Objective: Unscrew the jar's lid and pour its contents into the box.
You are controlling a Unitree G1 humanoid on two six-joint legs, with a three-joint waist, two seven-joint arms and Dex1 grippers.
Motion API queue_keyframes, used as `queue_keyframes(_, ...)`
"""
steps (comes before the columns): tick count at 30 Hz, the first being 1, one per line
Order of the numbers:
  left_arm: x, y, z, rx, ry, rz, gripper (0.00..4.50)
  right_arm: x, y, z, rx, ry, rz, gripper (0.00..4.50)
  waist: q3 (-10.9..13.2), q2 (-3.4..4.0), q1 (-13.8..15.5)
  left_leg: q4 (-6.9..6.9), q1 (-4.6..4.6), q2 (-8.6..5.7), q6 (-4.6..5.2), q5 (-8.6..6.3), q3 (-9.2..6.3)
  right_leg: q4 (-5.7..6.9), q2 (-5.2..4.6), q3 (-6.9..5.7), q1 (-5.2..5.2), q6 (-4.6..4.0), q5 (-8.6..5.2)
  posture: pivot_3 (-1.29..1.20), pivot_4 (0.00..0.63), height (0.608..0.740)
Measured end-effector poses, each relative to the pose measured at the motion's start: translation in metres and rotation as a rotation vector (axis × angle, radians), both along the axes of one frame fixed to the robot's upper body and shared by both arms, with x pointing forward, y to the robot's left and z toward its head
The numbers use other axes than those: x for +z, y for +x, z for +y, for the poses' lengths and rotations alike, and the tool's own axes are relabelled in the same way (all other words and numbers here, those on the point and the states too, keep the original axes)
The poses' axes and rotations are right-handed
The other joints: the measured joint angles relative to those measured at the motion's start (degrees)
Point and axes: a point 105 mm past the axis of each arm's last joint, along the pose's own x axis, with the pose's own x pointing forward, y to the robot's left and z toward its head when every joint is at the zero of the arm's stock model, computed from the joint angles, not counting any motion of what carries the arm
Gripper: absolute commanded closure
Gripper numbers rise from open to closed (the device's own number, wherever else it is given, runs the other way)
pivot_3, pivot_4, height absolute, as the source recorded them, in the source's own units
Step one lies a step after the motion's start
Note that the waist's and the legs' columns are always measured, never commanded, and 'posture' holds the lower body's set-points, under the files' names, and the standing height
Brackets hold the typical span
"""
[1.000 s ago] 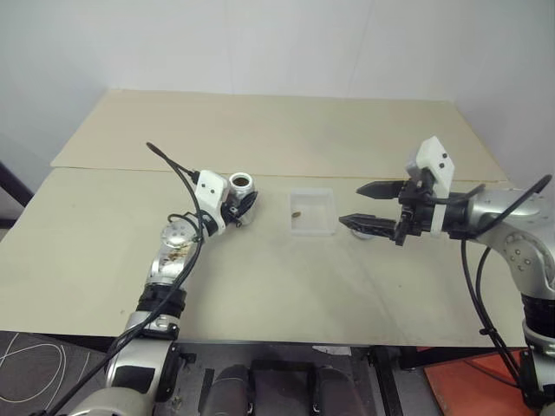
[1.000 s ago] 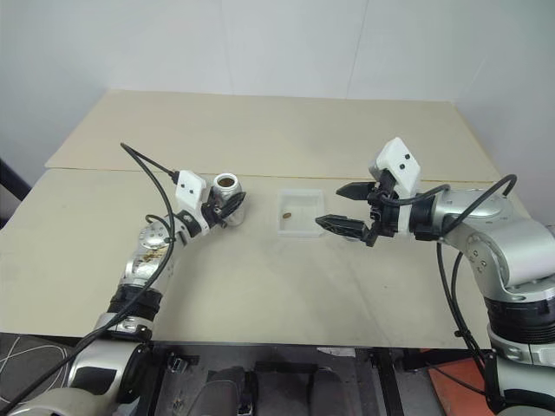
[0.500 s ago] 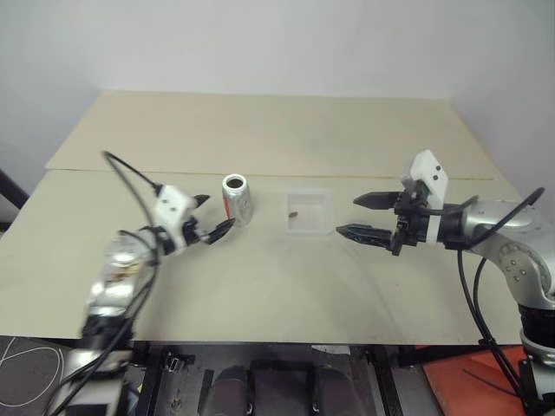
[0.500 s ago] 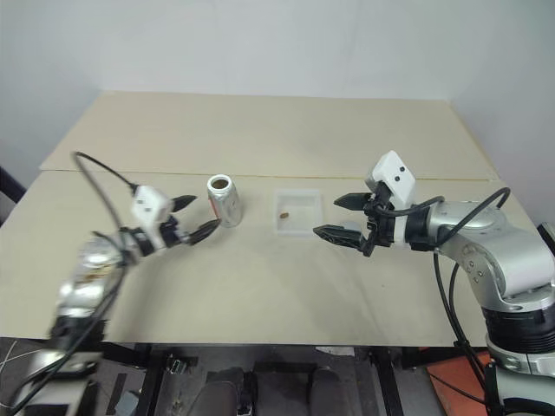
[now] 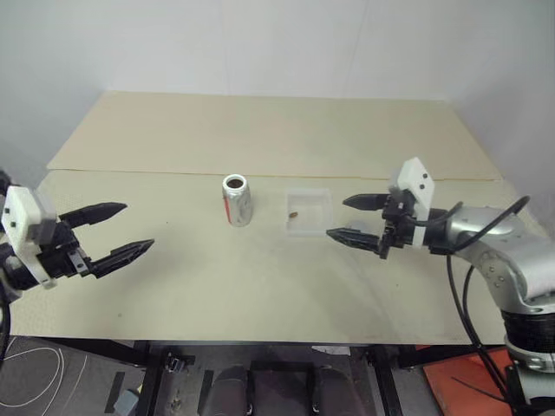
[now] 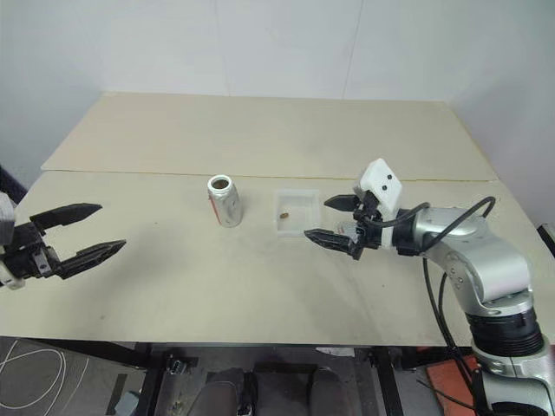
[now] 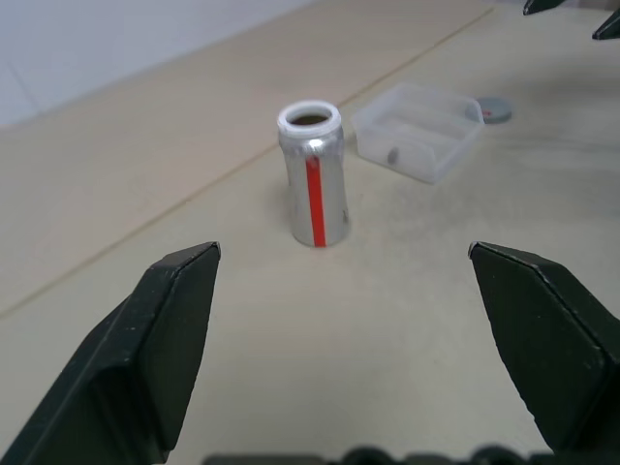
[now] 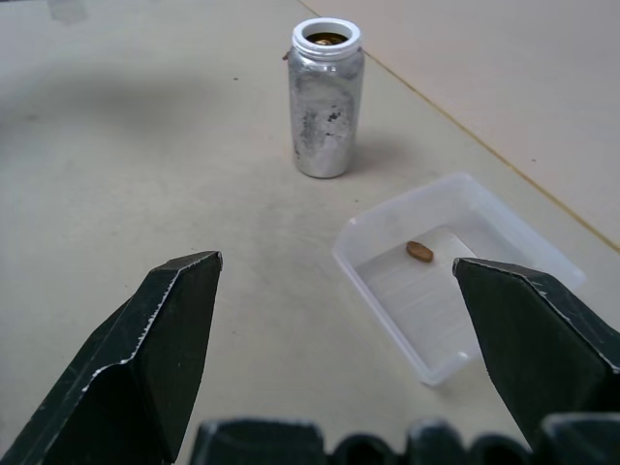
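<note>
The jar (image 5: 236, 199) stands upright and uncapped on the table, a red stripe down its side (image 7: 314, 174). To its right lies the clear box (image 5: 310, 211) with one small brown piece (image 8: 419, 251) of the contents inside. On the table just past the box rests the grey lid (image 7: 494, 109). My left gripper (image 5: 139, 225) hangs open and empty, far left of the jar. At the box's right side my right gripper (image 5: 336, 217) is open too, holding nothing.
The tan table (image 5: 260, 286) has a seam running across it behind the jar and box. A white wall rises behind the table's far edge. Black cables trail along my right arm (image 5: 486, 234).
My left gripper has opened, let go of the jar and drawn back far to the left. The jar stays standing on the table. The right gripper has hardly moved.
</note>
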Motion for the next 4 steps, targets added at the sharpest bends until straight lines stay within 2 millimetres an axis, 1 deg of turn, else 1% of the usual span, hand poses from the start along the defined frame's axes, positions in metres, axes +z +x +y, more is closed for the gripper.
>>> queue_keyframes(2,0.0033,-0.0017,-0.0078,-0.012,0.003,-0.011,0.02,0.0028,0.0015,0.0026,-0.003,0.011,-0.013,0.00,0.00,0.00,0.11,-0.03,0.00,-0.01,-0.02,0.01,-0.01,0.00,0.00,0.00,0.00,0.00,0.00,0.00,0.150,0.740)
queue_keyframes(4,0.0069,-0.0002,-0.0105,-0.001,0.000,-0.027,0.02,0.0060,0.0022,0.0052,-0.003,0.019,-0.028,0.00,0.00,0.00,0.15,-0.09,0.05,0.00,-0.06,0.03,-0.01,0.01,0.02,0.00,0.01,-0.02,0.00,0.00,0.150,0.740)
